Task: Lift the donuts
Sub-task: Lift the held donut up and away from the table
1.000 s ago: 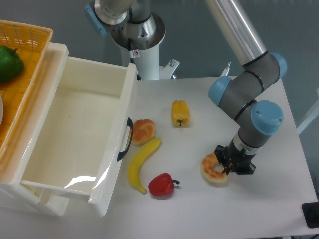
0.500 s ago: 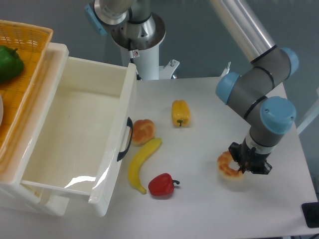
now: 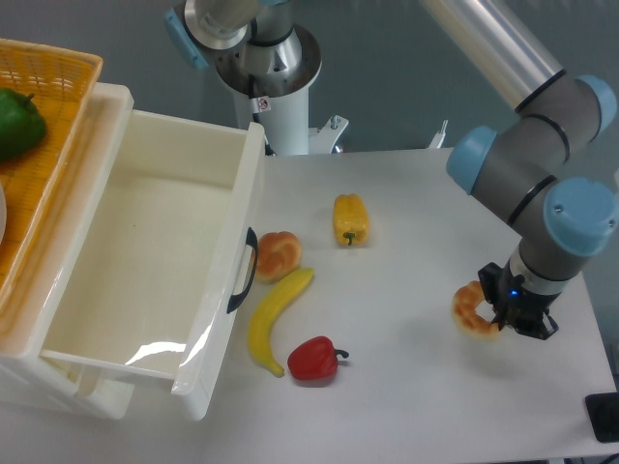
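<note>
Gripping the donuts (image 3: 475,309) at the right side of the white table (image 3: 406,406), the robot's two-finger gripper (image 3: 501,315) has its dark jaws closed on the ring's right-hand edge, the tan-cream toy with its orange-brown toasted patches held roughly level and lifted clear of the tabletop, though the size of the gap beneath it is hard to judge. Above the gripper rises the grey arm (image 3: 542,184) with pale blue joint caps, its silver tube running up out of the top of the picture. Well apart to the left lie the other toy foods: a red pepper (image 3: 314,359) near the table's front, a yellow banana (image 3: 274,317) just beside it and running diagonally up toward a round orange-brown bun (image 3: 277,255), whose lower edge the banana's tip seems to touch, and a yellow pepper (image 3: 351,219) farther back toward the middle. At the left stands a white drawer unit with its drawer (image 3: 145,261) pulled open, the black handle (image 3: 248,271) close beside the bun. On top of the unit, at the picture's left edge, sits an orange woven basket (image 3: 58,106) holding a green pepper (image 3: 19,124).
</note>
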